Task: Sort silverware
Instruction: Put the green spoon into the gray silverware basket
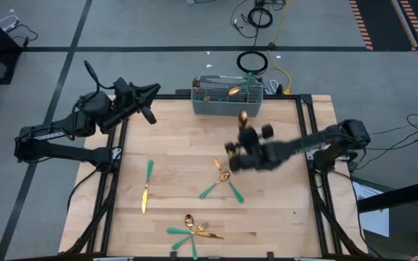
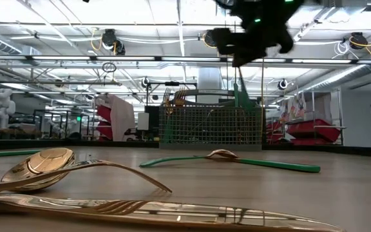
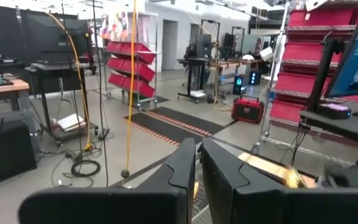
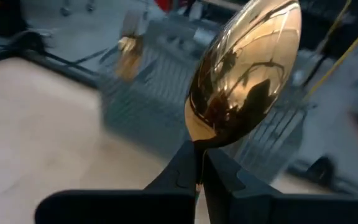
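The left gripper (image 1: 149, 114) hangs over the far left corner of the table (image 1: 173, 130). Its fingers (image 3: 188, 165) are almost shut and hold nothing. It is well apart from everything, so I see no trouble there.

On the left side of the table lies a knife (image 1: 146, 187) all alone. Near the front edge sits a heap of silverware (image 1: 192, 232), with a spoon (image 2: 34, 169) and a fork (image 2: 127, 205) lying over each other. That heap could be hard to pick from. A gripper might pinch two pieces at once, or push them toward the front edge.

In the middle of the table a second spoon (image 1: 216, 183) and one more piece lie crossed, so they could tangle too.

Just behind them, the right gripper (image 1: 243, 142) is closed on the thin neck of a raised spoon (image 4: 244, 78). The gold bowl points up and toward the caddy (image 1: 227, 98) at the far edge. I think the spoon is going into it. The grip is only a small pinch on a shiny, slim part, so the spoon might turn or slip out on the way. It could also hit the wire rim, or the pieces already standing inside, and fall back on the table. It might land in the wrong compartment too.
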Available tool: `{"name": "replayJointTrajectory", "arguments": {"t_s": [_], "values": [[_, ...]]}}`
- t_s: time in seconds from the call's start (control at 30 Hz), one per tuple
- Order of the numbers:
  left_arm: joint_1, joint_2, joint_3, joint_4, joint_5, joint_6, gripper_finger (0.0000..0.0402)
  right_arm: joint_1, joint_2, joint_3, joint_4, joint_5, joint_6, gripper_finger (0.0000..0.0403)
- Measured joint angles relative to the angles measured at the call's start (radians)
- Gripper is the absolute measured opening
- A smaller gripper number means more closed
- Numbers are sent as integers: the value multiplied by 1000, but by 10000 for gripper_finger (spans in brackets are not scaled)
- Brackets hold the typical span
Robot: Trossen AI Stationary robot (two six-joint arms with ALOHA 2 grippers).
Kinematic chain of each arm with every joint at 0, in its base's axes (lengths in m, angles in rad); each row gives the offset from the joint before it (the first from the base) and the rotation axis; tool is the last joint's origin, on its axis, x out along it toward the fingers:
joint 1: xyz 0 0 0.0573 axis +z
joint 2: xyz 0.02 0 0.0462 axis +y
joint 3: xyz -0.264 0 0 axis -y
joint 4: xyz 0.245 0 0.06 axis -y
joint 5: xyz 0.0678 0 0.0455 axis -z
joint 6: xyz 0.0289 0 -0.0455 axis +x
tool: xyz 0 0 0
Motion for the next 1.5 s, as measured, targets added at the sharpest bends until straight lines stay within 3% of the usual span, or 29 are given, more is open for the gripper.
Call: {"name": "replayJointTrajectory", "arguments": {"t_s": [0.1, 0.23, 0.43, 0.6, 0.83, 1.03, 1.3, 1.5], "values": [[0, 0, 0, 0, 0, 0, 34, -124, 0, 32, 213, -37, -319, 0], [0, 0, 0, -16, 0, 1, 34, -281, 0, 32, 653, -264, -750, 0], [0, 0, 0, -84, 0, 1, 34, -472, 0, 33, 1088, -418, -1067, 0], [0, 0, 0, -123, -3, 1, 34, -601, 28, 35, 1204, -699, -1087, 0], [1, 0, 0, -129, -23, 2, 34, -666, 173, 32, 1302, -781, -1083, 0], [1, 0, 0, -144, -25, 1, 34, -643, 283, 32, 1317, -790, -1034, 0], [1, 0, 0, -162, -25, 0, 34, -610, 299, 32, 1296, -783, -1070, 3], [1, 0, 0, -168, -26, 1, 34, -613, 296, 33, 1205, -776, -1001, 66]]}}
